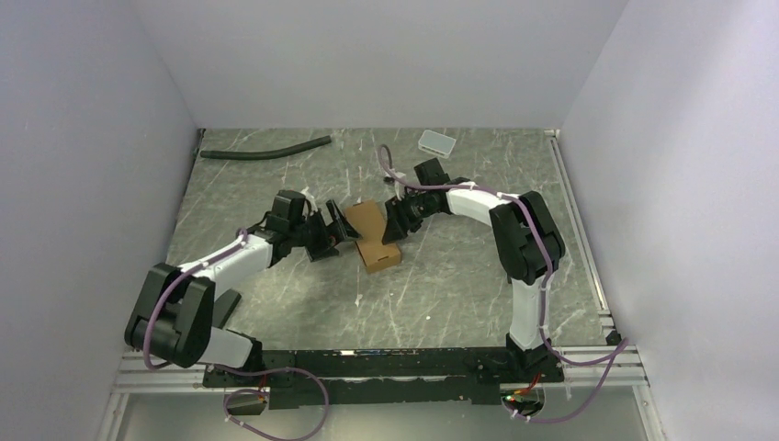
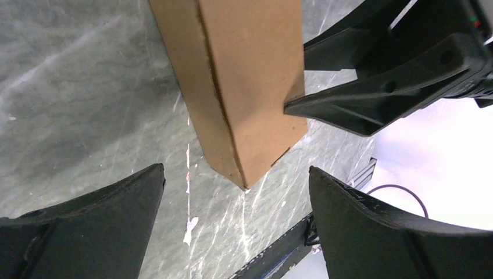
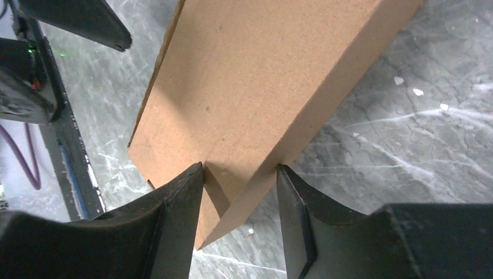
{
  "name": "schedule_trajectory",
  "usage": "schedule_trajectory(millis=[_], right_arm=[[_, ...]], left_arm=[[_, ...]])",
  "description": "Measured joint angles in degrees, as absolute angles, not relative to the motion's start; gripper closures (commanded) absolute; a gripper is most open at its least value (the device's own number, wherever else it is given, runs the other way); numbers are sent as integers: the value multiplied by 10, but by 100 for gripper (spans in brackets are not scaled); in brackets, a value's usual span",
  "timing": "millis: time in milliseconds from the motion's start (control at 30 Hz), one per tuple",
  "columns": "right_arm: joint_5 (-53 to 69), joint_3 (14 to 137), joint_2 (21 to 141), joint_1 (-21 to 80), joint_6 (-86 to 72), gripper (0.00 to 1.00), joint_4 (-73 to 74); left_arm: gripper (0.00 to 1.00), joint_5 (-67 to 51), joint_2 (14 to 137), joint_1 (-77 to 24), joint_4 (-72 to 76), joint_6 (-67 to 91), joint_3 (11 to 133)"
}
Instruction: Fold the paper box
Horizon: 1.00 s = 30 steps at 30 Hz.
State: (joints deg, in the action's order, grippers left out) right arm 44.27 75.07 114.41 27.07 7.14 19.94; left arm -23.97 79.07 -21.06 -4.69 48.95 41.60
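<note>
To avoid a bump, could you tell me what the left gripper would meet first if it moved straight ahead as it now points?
Most likely the paper box, which lies directly ahead of the open left gripper; the right gripper sits beyond it, though depth is unclear.

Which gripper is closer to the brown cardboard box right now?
Right. The right gripper clamps an edge of the paper box between its fingers. The left gripper is open, with the box just ahead of its fingertips, not touching.
</note>
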Motion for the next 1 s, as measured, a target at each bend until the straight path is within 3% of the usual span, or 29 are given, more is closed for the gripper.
schedule_trajectory(millis=[567, 700, 933, 1000], right_arm=[[535, 738, 1166, 223, 15, 58, 184], [546, 738, 1170, 218, 11, 57, 183], [545, 737, 1170, 217, 13, 39, 182], [543, 734, 1170, 216, 17, 31, 182]], left_arm=[[3, -304, 949, -204, 172, 573, 386], [19, -312, 972, -203, 206, 593, 393], [50, -316, 1011, -203, 223, 609, 420], [54, -317, 1011, -203, 217, 609, 423]])
